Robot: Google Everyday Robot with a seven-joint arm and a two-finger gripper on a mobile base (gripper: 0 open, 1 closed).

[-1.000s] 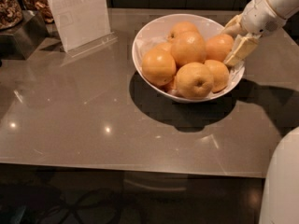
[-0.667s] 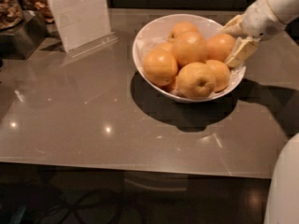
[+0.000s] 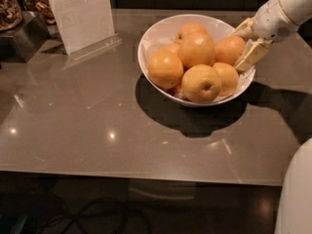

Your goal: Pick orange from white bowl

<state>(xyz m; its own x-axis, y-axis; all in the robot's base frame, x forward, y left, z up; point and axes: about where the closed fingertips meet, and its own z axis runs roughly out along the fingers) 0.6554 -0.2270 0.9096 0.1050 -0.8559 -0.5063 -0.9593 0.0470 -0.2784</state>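
Next to no motion since the earlier frames: gripper (image 3: 246, 44) sits at the same spot on the bowl's right rim and the fruit hasn't shifted.

Left to right:
- Far left, a jar (image 3: 7, 6) with brown contents, possibly nuts, then a sign card (image 3: 80, 13) in a clear stand. Both are well apart from the job.
- White bowl (image 3: 158, 30) on the grey table (image 3: 97, 121), lined with crinkled paper, with six or so oranges heaped above the rim.
- The paler fruit (image 3: 202, 84) at the front, with the dark dimple, is not your target.
- The orange (image 3: 228, 49) at the right rear is nearest to you, just beside the fingers.
- The fingers are apart, one above and one below the rim line, clamped on nothing.

Handling, as I judge it: firm, moderately heavy, round, with dimpled skin that gives fair friction. Grip across its widest part; off-centre it will likely squirt out. Neighbours touch it, so expect the pile to roll, and the paper may snag.
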